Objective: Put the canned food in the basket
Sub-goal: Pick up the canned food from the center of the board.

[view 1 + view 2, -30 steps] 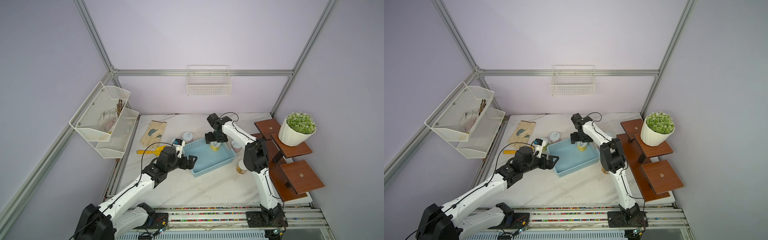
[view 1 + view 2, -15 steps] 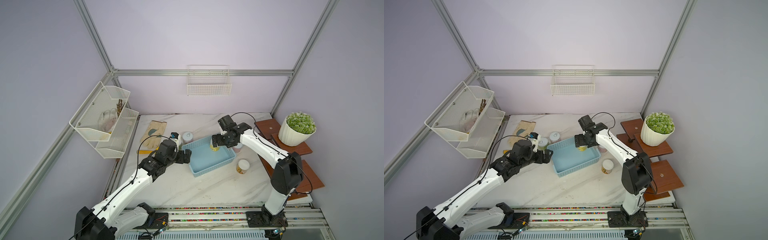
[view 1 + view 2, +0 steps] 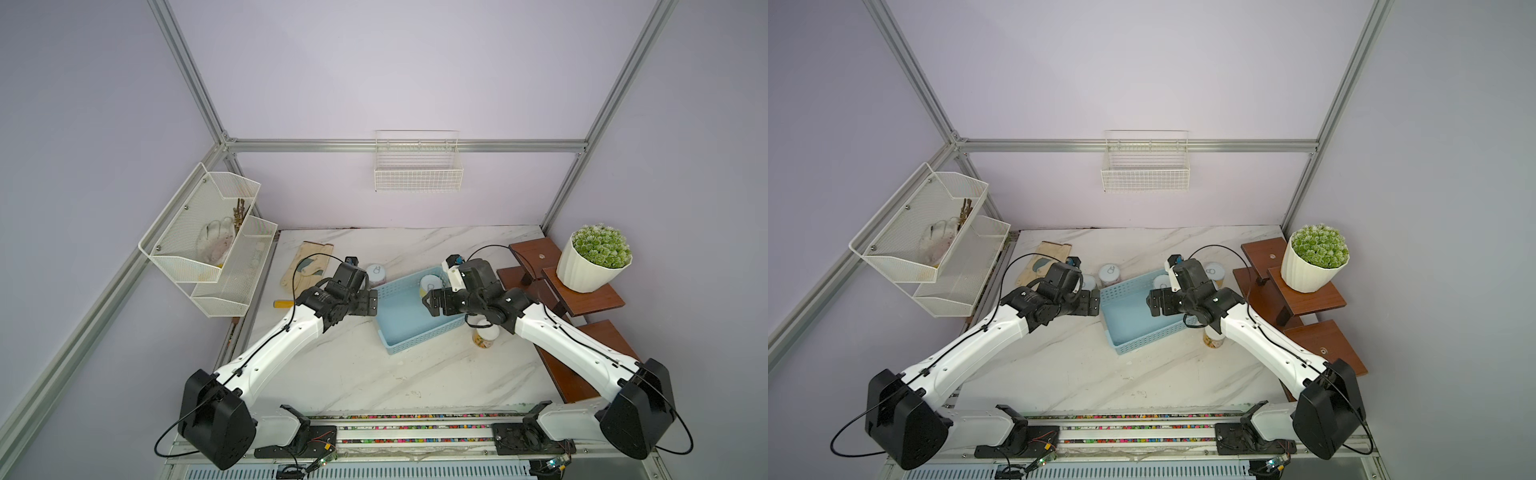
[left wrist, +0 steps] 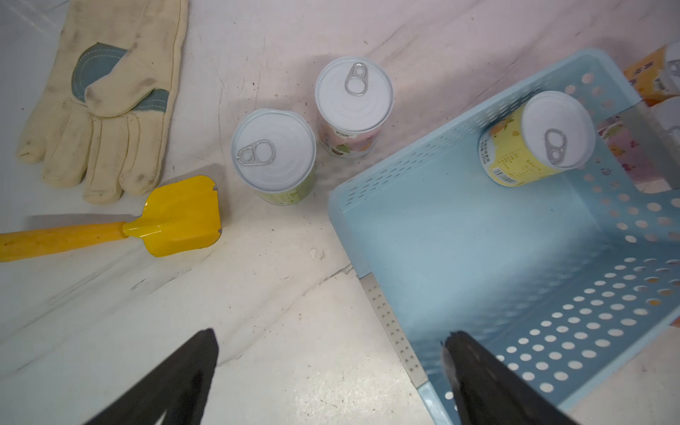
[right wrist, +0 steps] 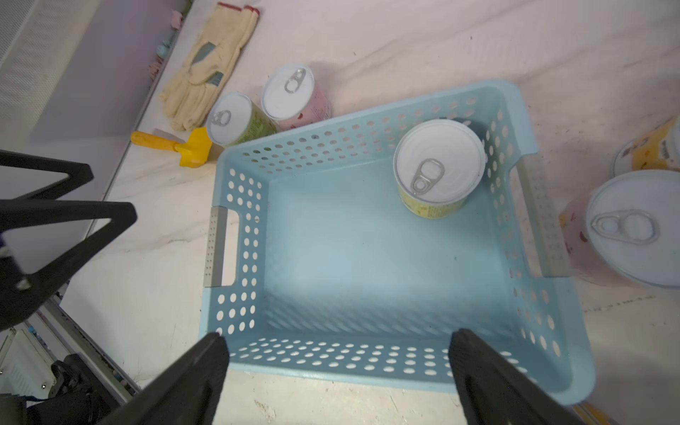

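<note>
Marble top: carrying the basket (image 3: 415,338) at centre, cans standing around it (a glove (image 4: 99,92) and a scoop (image 4: 176,217) are lying off to the left, no part of this).
Score: one yellow can (image 5: 439,165) is sitting upright in the basket's far corner; five are waiting outside, by my count.
Left claw (image 4: 331,336): hanging wide open and empty over the basket's left end.
Right claw (image 5: 338,335): gaping too, gripping nothing, hovering over the basket.
Left pair: green can (image 4: 274,154) and pink can (image 4: 353,92) are standing side by side just outside the basket's far-left corner, on the back-wall side of the left claw; the left arm is plainly nearer.
Right group: second pink can (image 5: 633,235) and orange can (image 5: 655,147) are sitting just beside the basket's right end; front can (image 3: 484,334) is standing under the right forearm.
Axis: every can is standing lid-up, long axis running vertical, so the jaws will be needing to straddle the sides.
Left arm: reaching in from front-left, wrist angling down.
Right arm: stretching in from front-right, wrist tipping toward the basket floor.
</note>
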{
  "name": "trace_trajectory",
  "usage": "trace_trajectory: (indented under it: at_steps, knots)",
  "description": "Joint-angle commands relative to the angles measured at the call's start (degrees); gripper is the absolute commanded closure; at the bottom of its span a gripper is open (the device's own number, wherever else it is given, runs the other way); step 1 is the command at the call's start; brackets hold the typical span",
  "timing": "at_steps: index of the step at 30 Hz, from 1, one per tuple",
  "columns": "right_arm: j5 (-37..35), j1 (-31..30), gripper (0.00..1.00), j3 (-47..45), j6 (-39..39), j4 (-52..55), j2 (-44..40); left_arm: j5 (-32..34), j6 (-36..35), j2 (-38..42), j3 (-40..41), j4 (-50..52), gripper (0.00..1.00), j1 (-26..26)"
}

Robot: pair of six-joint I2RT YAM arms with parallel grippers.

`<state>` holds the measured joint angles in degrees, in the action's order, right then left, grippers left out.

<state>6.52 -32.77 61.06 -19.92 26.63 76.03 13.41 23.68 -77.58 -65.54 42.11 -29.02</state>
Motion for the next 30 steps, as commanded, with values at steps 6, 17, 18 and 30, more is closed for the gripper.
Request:
trace_trajectory:
  at_steps: [6, 17, 18, 30]
  knots:
    - [2.00, 0.93, 0.00, -2.52, -0.76, -9.41, -1.46, 1.02, -1.46, -10.65, -10.84, 5.85, 0.00, 4.39]
    - [15.35, -2.47, 0.01, -2.84, 5.52, -10.54, -4.64, -0.87, -3.17, -22.26, -20.79, 9.00, 0.00, 8.73]
    - [13.62, -3.69, 0.01, -3.12, 5.74, -11.08, -5.44, -1.43, -3.28, -23.26, -21.47, 9.04, 0.00, 9.04]
    - [6.97, -9.92, 0.01, -6.92, 3.31, -16.50, -12.26, -4.80, -3.88, -32.15, -27.75, 8.96, 0.00, 11.08]
